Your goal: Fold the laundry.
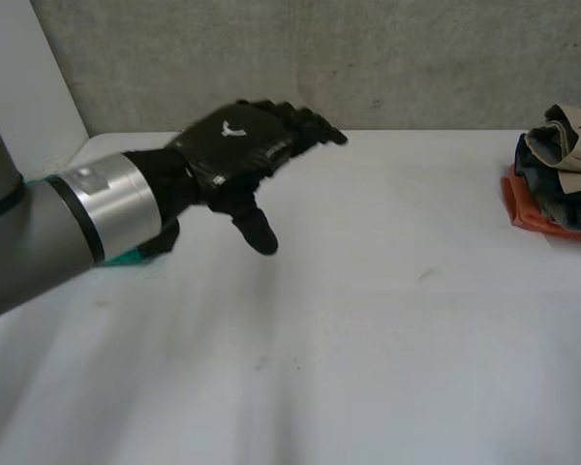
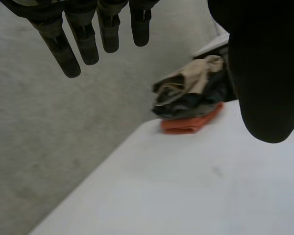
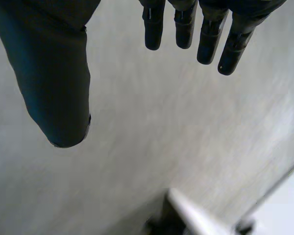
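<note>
While the folded laundry (image 1: 560, 170) sits stacked at the far right edge of the table (image 1: 368, 329), apparently set aside as done, the left hand (image 1: 242, 155) hovers well apart from it, fingers straight, empty; the right hand (image 3: 54, 73) is likewise spread, holding nothing.

White table (image 1: 368, 320), pile of folded laundry (image 1: 560, 174) at its far right edge, orange piece lowest
</note>
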You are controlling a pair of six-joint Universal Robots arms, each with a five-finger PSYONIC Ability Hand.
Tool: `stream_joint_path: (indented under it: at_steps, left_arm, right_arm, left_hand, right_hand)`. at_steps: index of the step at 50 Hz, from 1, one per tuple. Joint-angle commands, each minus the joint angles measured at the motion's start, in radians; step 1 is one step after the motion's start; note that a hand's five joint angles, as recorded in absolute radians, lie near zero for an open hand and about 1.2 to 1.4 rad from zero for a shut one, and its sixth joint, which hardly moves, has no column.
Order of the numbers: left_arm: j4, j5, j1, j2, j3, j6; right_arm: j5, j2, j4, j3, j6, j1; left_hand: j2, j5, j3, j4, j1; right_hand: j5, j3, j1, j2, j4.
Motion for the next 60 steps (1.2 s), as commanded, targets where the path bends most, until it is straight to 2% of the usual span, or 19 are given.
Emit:
stream_joint_path:
  at_steps: [1, 2, 3, 7, 9, 10, 14, 18, 22, 28, 33, 36, 37, 38, 39, 44, 52, 56, 60]
  left_arm:
    - [0.160, -0.185, 0.077, 0.046, 0.004, -0.085]
    - [0.186, -0.225, 0.088, 0.049, 0.003, -0.098]
    - [0.235, -0.324, 0.126, 0.054, 0.003, -0.116]
    - [0.306, -0.504, 0.260, 0.049, -0.008, -0.096]
    - [0.311, -0.508, 0.300, 0.034, -0.016, -0.067]
    - [0.314, -0.502, 0.321, 0.019, -0.023, -0.044]
    - [0.303, -0.393, 0.432, -0.153, -0.021, 0.173]
    - [0.283, -0.269, 0.508, -0.294, -0.011, 0.382]
    - [0.279, -0.163, 0.573, -0.444, 0.045, 0.531]
    - [0.277, -0.090, 0.596, -0.616, 0.180, 0.554]
    - [0.271, -0.083, 0.598, -0.708, 0.265, 0.554]
    - [0.273, -0.084, 0.598, -0.733, 0.285, 0.554]
    - [0.273, -0.087, 0.596, -0.735, 0.285, 0.554]
    - [0.277, -0.092, 0.595, -0.730, 0.283, 0.553]
    - [0.279, -0.095, 0.591, -0.725, 0.279, 0.551]
    - [0.302, -0.130, 0.553, -0.644, 0.227, 0.519]
    - [0.434, -0.150, 0.414, -0.423, 0.059, 0.232]
    - [0.432, -0.150, 0.328, -0.333, 0.018, 0.094]
    - [0.444, -0.149, 0.153, -0.239, -0.037, -0.041]
  right_arm:
    - [-0.008, -0.186, -0.310, 0.168, 0.124, 0.351]
    - [-0.068, -0.240, -0.376, 0.254, 0.164, 0.424]
    - [-0.098, -0.258, -0.396, 0.288, 0.179, 0.454]
    - [-0.250, -0.291, -0.473, 0.458, 0.229, 0.667]
    - [-0.296, -0.288, -0.467, 0.514, 0.226, 0.761]
    - [-0.313, -0.279, -0.452, 0.561, 0.209, 0.843]
    - [-0.295, -0.196, -0.365, 0.630, 0.135, 0.977]
    - [-0.238, -0.096, -0.262, 0.663, 0.018, 1.045]
    - [-0.164, -0.056, -0.225, 0.689, -0.090, 1.057]
    - [-0.117, -0.052, -0.228, 0.721, -0.135, 1.051]
    - [-0.115, -0.052, -0.238, 0.764, -0.132, 1.046]
    - [-0.115, -0.052, -0.251, 0.787, -0.132, 1.048]
    - [-0.114, -0.052, -0.258, 0.798, -0.130, 1.045]
    - [-0.114, -0.050, -0.264, 0.799, -0.130, 1.042]
    - [-0.114, -0.050, -0.267, 0.802, -0.130, 1.037]
    - [-0.111, -0.052, -0.275, 0.804, -0.130, 1.014]
    - [-0.109, -0.062, -0.275, 0.801, -0.124, 1.003]
    - [-0.086, -0.073, -0.275, 0.792, -0.113, 0.971]
    - [-0.026, -0.105, -0.277, 0.772, -0.080, 0.924]
  left_hand:
    - [-0.015, -0.018, -0.027, -0.019, 0.004]
    - [-0.027, -0.030, -0.039, -0.031, -0.008]
    - [-0.010, -0.012, -0.021, -0.014, 0.010]
    - [-0.012, -0.015, -0.024, -0.016, 0.007]
    - [-0.015, -0.018, -0.027, -0.019, 0.004]
    - [-0.013, -0.015, -0.024, -0.017, 0.007]
    - [-0.015, -0.018, -0.027, -0.019, 0.004]
    - [-0.015, -0.018, -0.027, -0.019, 0.004]
    - [-0.021, -0.024, -0.033, -0.025, -0.002]
    - [-0.013, -0.015, -0.024, -0.017, 0.007]
    - [0.066, 0.064, 0.055, 0.062, 0.086]
    - [0.380, 0.377, 0.368, 0.376, 0.399]
    - [0.564, 0.561, 0.552, 0.560, 0.583]
    - [1.057, 1.054, 1.045, 1.053, 1.076]
    - [1.184, 1.181, 1.172, 1.180, 1.203]
    - [1.185, 1.182, 1.173, 1.181, 1.204]
    - [1.185, 1.182, 1.173, 1.181, 1.204]
    - [1.185, 1.182, 1.173, 1.181, 1.204]
    - [1.185, 1.182, 1.173, 1.181, 1.204]
  right_hand:
    - [-0.385, -0.038, -0.040, -0.048, -0.066]
    - [-0.385, -0.038, -0.040, -0.048, -0.066]
    - [-0.385, -0.038, -0.040, -0.048, -0.066]
    - [-0.385, -0.038, -0.040, -0.048, -0.066]
    - [-0.385, -0.038, -0.040, -0.048, -0.066]
    - [-0.385, -0.038, -0.040, -0.048, -0.066]
    - [-0.385, -0.038, -0.040, -0.048, -0.066]
    - [-0.385, -0.038, -0.040, -0.048, -0.066]
    - [-0.385, -0.038, -0.040, -0.048, -0.066]
    - [-0.385, -0.038, -0.040, -0.048, -0.066]
    - [-0.385, -0.038, -0.040, -0.048, -0.066]
    - [-0.385, -0.038, -0.040, -0.048, -0.066]
    - [-0.385, -0.038, -0.040, -0.048, -0.066]
    - [-0.385, -0.038, -0.040, -0.048, -0.066]
    - [-0.385, -0.038, -0.040, -0.048, -0.066]
    - [-0.385, -0.038, -0.040, -0.048, -0.066]
    - [-0.385, -0.038, -0.040, -0.048, -0.066]
    - [-0.385, -0.038, -0.040, -0.048, -0.066]
    - [-0.385, -0.038, -0.040, -0.048, -0.066]
